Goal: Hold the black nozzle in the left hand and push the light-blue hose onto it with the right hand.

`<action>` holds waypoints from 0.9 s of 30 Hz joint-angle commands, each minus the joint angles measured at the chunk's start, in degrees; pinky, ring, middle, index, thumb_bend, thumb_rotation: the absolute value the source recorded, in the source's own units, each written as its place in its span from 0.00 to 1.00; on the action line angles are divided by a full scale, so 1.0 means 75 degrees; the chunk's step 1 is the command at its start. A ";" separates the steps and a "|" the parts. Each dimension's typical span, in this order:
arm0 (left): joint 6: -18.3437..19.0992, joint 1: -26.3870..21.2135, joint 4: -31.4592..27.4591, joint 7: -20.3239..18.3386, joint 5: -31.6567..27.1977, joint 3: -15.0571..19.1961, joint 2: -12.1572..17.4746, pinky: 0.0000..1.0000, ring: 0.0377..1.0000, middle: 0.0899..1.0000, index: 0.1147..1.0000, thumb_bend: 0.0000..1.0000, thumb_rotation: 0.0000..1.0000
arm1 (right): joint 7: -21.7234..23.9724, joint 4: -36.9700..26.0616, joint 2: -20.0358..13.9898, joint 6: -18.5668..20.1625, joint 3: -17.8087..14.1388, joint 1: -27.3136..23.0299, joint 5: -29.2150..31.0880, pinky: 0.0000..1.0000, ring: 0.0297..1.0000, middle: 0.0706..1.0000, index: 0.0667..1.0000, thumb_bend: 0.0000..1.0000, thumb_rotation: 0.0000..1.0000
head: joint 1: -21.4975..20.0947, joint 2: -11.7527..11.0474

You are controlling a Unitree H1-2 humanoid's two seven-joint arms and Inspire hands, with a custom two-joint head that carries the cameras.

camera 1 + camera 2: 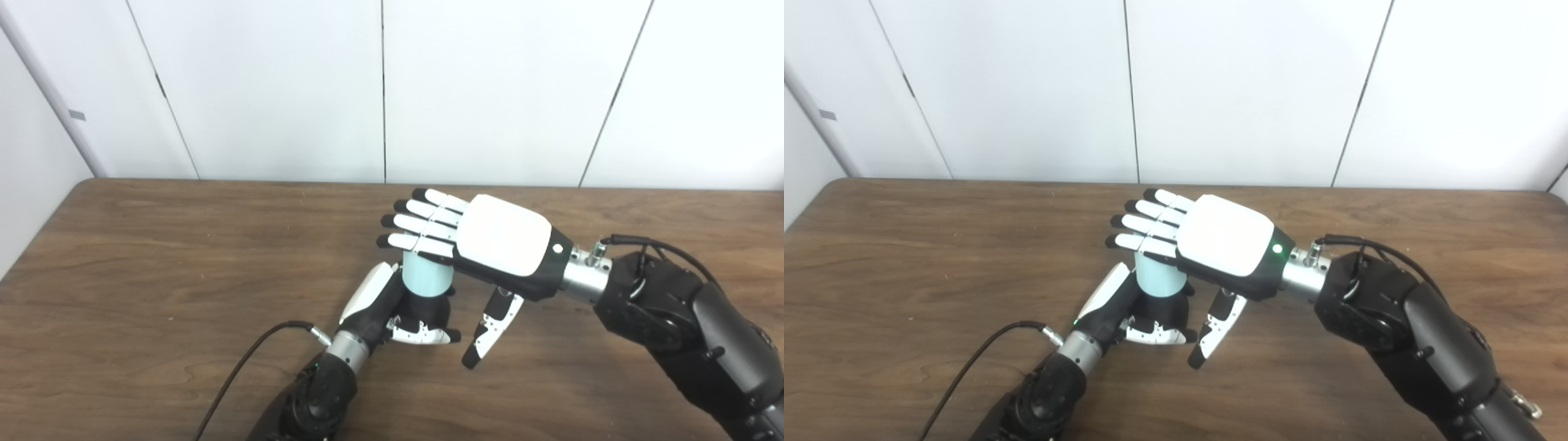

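The light-blue hose [427, 278] stands upright as a short tube out of my left hand [392, 312]. My left hand is shut around the hose's lower end. The black nozzle is hidden inside that grip and under the hose, so I cannot make it out. My right hand [490, 242] lies flat, palm down, on the top end of the hose. Its fingers [422, 223] are straight and stretched to the left and its thumb [490, 331] hangs down to the right of the hose. The right hand grips nothing. The hose also shows in the right eye view [1159, 278].
The brown wooden table [153, 257] runs to a white panelled wall at the back. A black cable [245, 361] curves from my left wrist to the front edge. Another cable [661, 248] loops above my right wrist.
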 commanded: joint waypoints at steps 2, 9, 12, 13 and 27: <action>0.0555 0.0280 0.0307 -0.0659 -0.0085 -0.0249 0.0019 1.00 0.93 0.76 0.42 0.52 0.08 | -0.0301 0.0180 -0.0080 -0.0127 0.0003 -0.0229 0.0286 1.00 1.00 0.98 0.95 0.90 0.54 | 0.0023 0.0013; 0.0525 0.0310 0.0264 -0.0659 -0.0170 -0.0189 -0.0027 1.00 0.93 0.76 0.42 0.52 0.08 | 0.0132 0.0734 0.0016 -0.0113 0.0143 0.0128 0.0994 1.00 1.00 1.00 0.99 0.87 0.55 | 0.0047 0.0071; 0.0513 0.0308 0.0289 -0.0647 -0.0193 -0.0167 -0.0045 1.00 0.93 0.76 0.42 0.52 0.08 | 0.0323 0.0774 0.0036 -0.0088 0.0201 0.0209 0.1127 1.00 1.00 1.00 0.99 0.87 0.54 | 0.0038 0.0068; 0.0504 0.0304 0.0302 -0.0643 -0.0194 -0.0163 -0.0048 1.00 0.93 0.76 0.42 0.52 0.08 | 0.0368 0.0771 0.0037 -0.0080 0.0210 0.0221 0.1160 0.99 1.00 1.00 0.99 0.87 0.54 | 0.0038 0.0068; 0.0691 0.0293 0.0133 -0.0688 -0.0121 -0.0158 -0.0051 1.00 0.92 0.76 0.42 0.52 0.08 | 0.0644 0.0721 -0.0080 -0.0099 0.0422 0.0447 0.1449 0.96 0.99 0.99 0.98 0.91 0.49 | 0.0067 0.0169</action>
